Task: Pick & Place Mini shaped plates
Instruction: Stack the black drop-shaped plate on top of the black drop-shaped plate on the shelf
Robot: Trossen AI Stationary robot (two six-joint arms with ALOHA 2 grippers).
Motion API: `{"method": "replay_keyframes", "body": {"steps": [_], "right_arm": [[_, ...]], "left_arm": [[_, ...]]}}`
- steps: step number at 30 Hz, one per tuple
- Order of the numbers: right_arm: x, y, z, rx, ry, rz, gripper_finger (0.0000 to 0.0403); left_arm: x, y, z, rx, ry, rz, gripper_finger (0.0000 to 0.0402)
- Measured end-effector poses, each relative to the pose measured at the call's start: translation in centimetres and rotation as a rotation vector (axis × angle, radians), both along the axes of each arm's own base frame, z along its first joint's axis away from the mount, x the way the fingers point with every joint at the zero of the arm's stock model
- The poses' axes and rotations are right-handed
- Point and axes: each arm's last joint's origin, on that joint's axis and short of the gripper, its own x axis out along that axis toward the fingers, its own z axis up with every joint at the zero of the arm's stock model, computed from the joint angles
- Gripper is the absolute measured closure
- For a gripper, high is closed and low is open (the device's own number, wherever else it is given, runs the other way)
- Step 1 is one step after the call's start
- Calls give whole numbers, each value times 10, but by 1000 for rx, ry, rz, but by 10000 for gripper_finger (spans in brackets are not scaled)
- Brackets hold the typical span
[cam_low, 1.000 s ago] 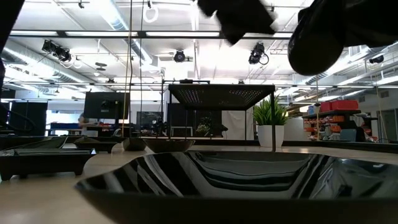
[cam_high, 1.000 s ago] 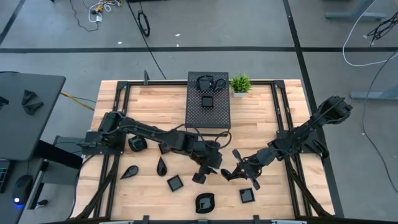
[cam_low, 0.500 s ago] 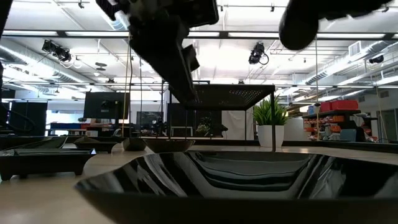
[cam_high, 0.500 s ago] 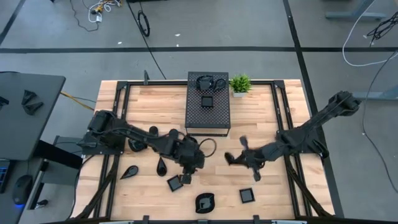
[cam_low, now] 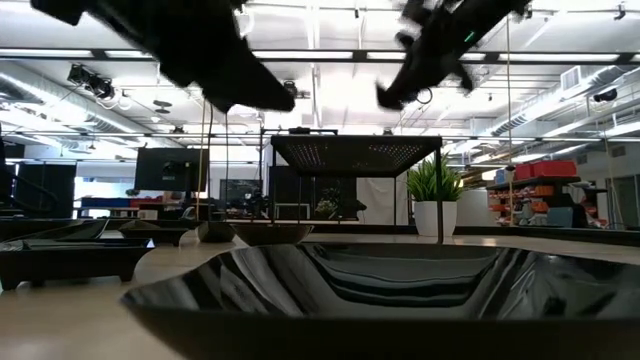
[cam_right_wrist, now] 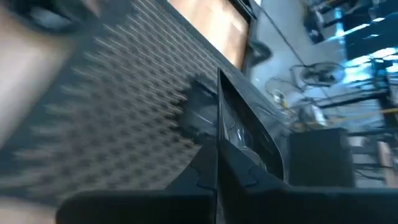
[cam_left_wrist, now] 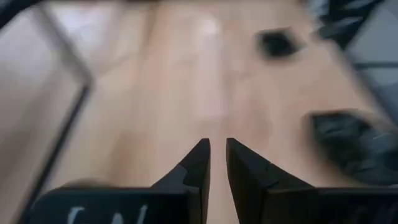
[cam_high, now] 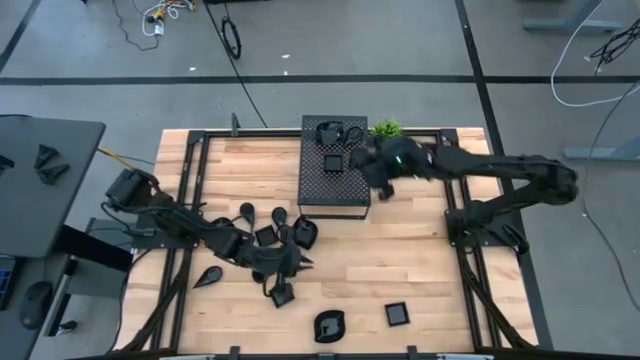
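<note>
From above, on the wooden table (cam_high: 420, 250): loose black plates counted as one square (cam_high: 398, 315), one rounded with an uneven rim (cam_high: 328, 325), one teardrop (cam_high: 208, 276), plus a cluster near the left hand (cam_high: 283, 290) too crowded to count. One black perforated box (cam_high: 335, 180) stands at the far edge; on its top sit a square plate (cam_high: 332, 163), a rounded one (cam_high: 332, 133) and a teardrop one. One green potted plant (cam_high: 385, 129) stands just beside it. The right hand (cam_high: 368, 170) hangs over the box's right edge.

Low view: a glossy ribbed plate (cam_low: 380, 295) fills the foreground.

Left wrist view: fingers (cam_left_wrist: 198, 163) nearly together, a narrow gap between, nothing held, over bare wood.

Right wrist view: fingers (cam_right_wrist: 231, 134) pressed together, above the perforated top.
</note>
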Motion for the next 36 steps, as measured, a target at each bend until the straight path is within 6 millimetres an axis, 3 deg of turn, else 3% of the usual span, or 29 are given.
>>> {"method": "replay_keyframes", "body": {"steps": [5,12,23,36], "right_arm": [[13,-55,-24,-73,55,-20,401],[15,-88,-45,-64,97,-56,401],[10,-105,-47,-40,65,-137,390],[10,-105,-47,-13,45,-125,389]], "left_arm": [[-3,0,4,18,-50,51,346],[-1,1,3,16,-61,56,346],[0,2,3,7,-68,63,346],[0,2,4,4,-73,63,346]]}}
